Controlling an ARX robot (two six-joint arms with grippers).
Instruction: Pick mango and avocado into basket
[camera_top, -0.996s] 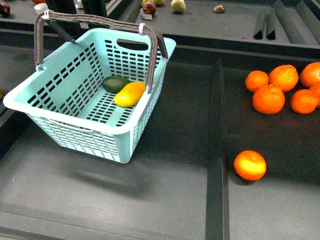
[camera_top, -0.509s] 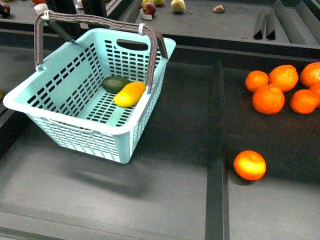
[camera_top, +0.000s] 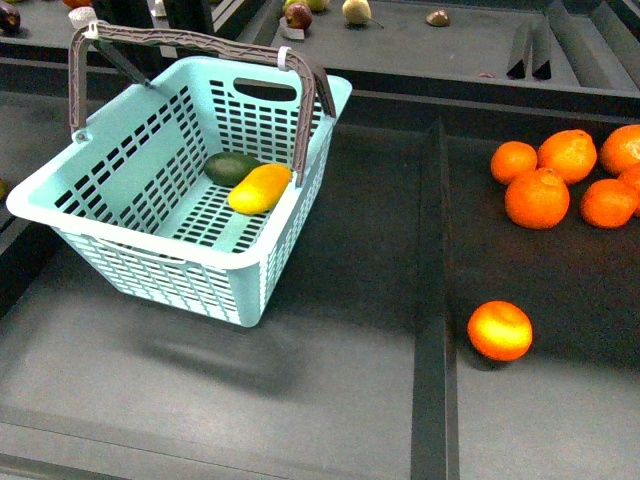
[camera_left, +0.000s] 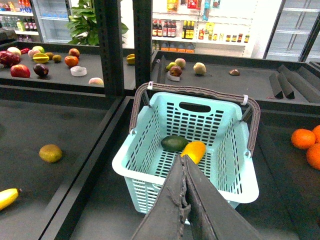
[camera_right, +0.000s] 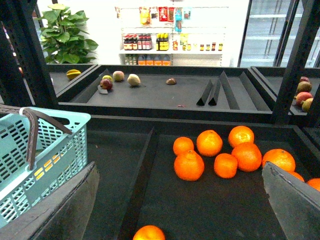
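The yellow mango (camera_top: 259, 188) and the dark green avocado (camera_top: 231, 167) lie side by side, touching, on the floor of the light teal basket (camera_top: 60, 212), whose brown-grey handles stand upright. In the left wrist view the mango (camera_left: 193, 150) and avocado (camera_left: 174, 143) show inside the basket (camera_left: 235, 185). My left gripper (camera_left: 183, 159) is shut with nothing in it, raised in front of the basket's near rim. My right gripper (camera_right: 180, 200) is open and empty, over the dark shelf beside the oranges. Neither gripper shows in the front view.
Several oranges (camera_top: 538, 196) lie to the right of a raised divider (camera_top: 433, 300), one alone (camera_top: 499, 330) nearer the front. Other fruit (camera_top: 298, 14) sits on the back shelf. In the left wrist view, a yellow-green fruit (camera_left: 51, 153) lies left of the basket.
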